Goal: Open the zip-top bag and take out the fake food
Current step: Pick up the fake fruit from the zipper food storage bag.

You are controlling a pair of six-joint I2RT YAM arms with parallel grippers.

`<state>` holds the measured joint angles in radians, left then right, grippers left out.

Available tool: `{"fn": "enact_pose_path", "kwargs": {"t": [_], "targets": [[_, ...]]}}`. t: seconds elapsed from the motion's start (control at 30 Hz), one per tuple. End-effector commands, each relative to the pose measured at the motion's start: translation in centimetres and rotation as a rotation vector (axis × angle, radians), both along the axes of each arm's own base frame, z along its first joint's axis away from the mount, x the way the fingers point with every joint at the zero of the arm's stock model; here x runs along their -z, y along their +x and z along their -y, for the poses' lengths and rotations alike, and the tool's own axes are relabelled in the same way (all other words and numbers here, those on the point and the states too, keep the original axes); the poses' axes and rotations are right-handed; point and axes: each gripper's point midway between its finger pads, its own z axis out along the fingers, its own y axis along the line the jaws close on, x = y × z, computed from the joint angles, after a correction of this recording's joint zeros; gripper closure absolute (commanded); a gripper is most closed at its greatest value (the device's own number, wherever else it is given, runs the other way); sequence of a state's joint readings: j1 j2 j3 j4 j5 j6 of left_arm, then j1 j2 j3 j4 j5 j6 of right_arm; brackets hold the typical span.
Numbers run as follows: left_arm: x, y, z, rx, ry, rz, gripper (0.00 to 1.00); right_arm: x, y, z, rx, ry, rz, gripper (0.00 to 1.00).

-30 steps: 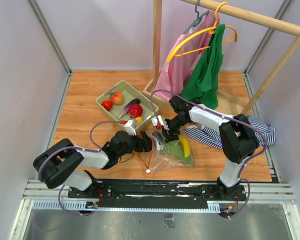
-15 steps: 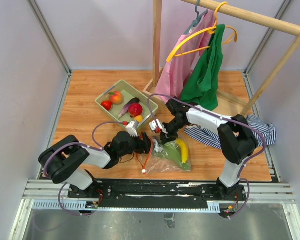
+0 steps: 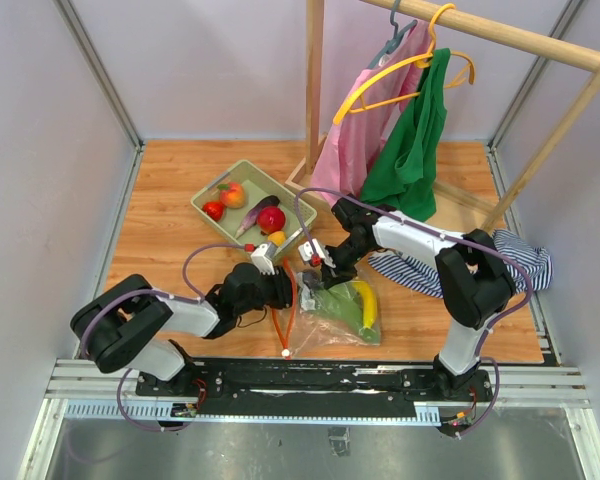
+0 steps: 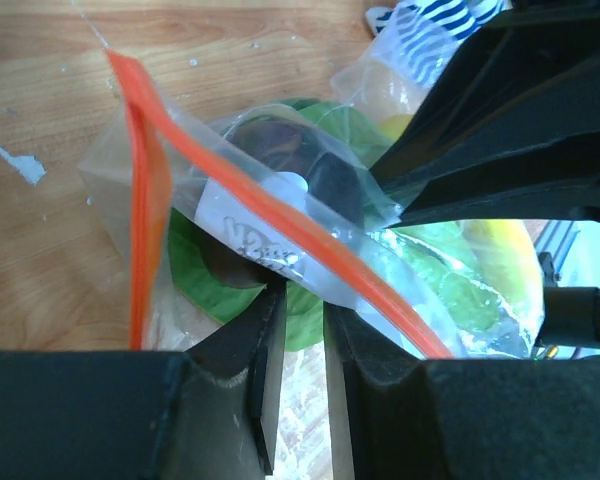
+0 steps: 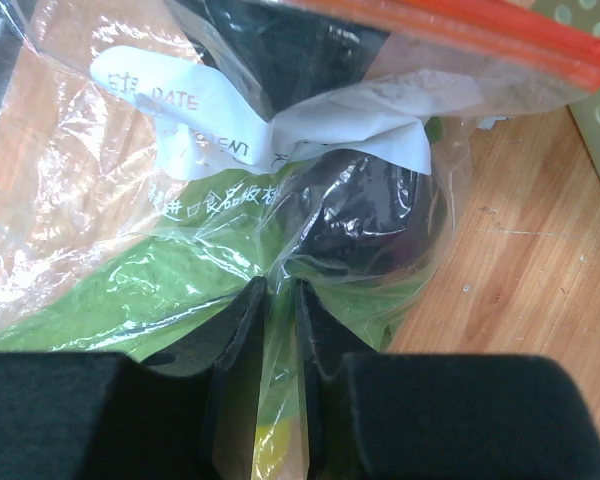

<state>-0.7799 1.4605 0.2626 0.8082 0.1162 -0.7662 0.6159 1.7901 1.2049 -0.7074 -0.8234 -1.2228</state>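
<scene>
Gripping zip-top bag (image 3: pixel 325 318): right gripper (image 5: pixel 282 290).

Pale walls (image 3: pixel 210 70) enclose a wooden tabletop (image 3: pixel 160 200) bearing a wooden clothes rack (image 3: pixel 314 80).
</scene>
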Motion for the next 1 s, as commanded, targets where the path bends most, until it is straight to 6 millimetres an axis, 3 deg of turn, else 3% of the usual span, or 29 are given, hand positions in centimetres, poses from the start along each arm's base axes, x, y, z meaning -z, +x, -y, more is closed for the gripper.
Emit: {"fn": "enact_pose_path", "kwargs": {"t": [0.0, 0.1, 0.23, 0.33, 0.37, 0.43, 0.6, 0.67, 0.83, 0.97], "targets": [[-1.5, 0.0, -0.5, 0.003, -0.021, 0.058, 0.74, -0.4, -0.9, 0.1, -0.005, -0.02, -0.016, 0.81], [-2.1, -0.7, -0.8, 0.016, -0.042, 0.074, 0.53, -0.7, -1.2, -0.2, -0.014, 0.002, -0.028, 0.76], [-2.3, -1.3, -1.4, 0.022, -0.035, 0.096, 0.46, -1.8, -1.6, -0.6, -0.035, 0.046, -0.024, 0.66], [-2.2, -1.5, -1.8, 0.027, -0.016, 0.101, 0.46, -2.9, -2.0, -0.8, -0.065, 0.093, 0.002, 0.52], [-2.0, -1.6, -1.9, 0.029, -0.005, 0.097, 0.49, -3.2, -2.1, -0.9, -0.077, 0.11, 0.012, 0.48], [-1.8, -1.7, -2.1, 0.031, 0.009, 0.097, 0.66, -3.6, -2.1, -1.1, -0.106, 0.141, 0.04, 0.4], [-1.5, -2.1, -2.7, 0.046, 0.056, 0.108, 0.68, -4.0, -1.9, -1.7, -0.199, 0.175, 0.094, 0.26], [-1.6, -2.2, -2.8, 0.053, 0.064, 0.117, 0.66, -3.9, -1.9, -2.1, -0.237, 0.164, 0.096, 0.25], [-1.3, -2.5, -3.1, 0.061, 0.077, 0.122, 0.5, -2.5, -1.5, -3.2, -0.26, 0.108, 0.08, 0.28], [-0.4, -2.4, -3.5, 0.06, 0.112, 0.119, 0.47, -1.4, -1.1, -3.6, -0.242, 0.063, 0.063, 0.35]]}}
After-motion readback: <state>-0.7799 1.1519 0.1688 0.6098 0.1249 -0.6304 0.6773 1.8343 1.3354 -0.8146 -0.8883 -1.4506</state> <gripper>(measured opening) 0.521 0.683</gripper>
